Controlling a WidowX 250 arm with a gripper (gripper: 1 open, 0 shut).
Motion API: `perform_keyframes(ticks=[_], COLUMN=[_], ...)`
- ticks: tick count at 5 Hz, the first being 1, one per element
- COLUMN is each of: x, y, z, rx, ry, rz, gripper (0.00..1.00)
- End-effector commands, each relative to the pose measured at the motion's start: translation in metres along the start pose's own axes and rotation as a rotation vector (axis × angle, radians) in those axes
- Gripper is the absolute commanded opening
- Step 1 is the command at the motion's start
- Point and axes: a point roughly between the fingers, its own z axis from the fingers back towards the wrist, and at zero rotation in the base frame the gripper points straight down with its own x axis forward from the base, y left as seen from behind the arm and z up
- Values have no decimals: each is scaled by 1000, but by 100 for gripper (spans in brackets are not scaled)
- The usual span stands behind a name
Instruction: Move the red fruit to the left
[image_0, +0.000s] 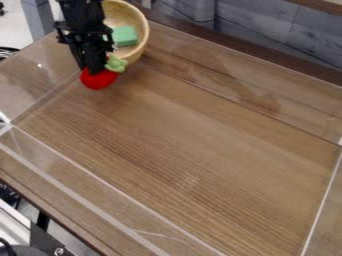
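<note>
The red fruit (96, 78) sits near the table's (201, 150) far left corner, just beside the wooden bowl (130, 22). Round, it has no clear long axis; its green leaf (116, 65) points toward the bowl. The black gripper (91, 62) pinches it from above.

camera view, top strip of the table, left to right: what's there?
gripper shut on the red fruit → wooden bowl holding a light-green piece → bare wooden tabletop.

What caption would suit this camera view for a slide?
The black pincer holds the red fruit low over the wooden table, beside the wooden bowl.
</note>
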Motion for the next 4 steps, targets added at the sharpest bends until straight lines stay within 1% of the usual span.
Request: perform_keyframes(ticks=[1,2,4], x=[8,9,12], y=[4,6,10], z=[8,4,9], rx=[30,24,11], ry=[-40,-33,-39], rz=[4,14,41], gripper=[0,0,0])
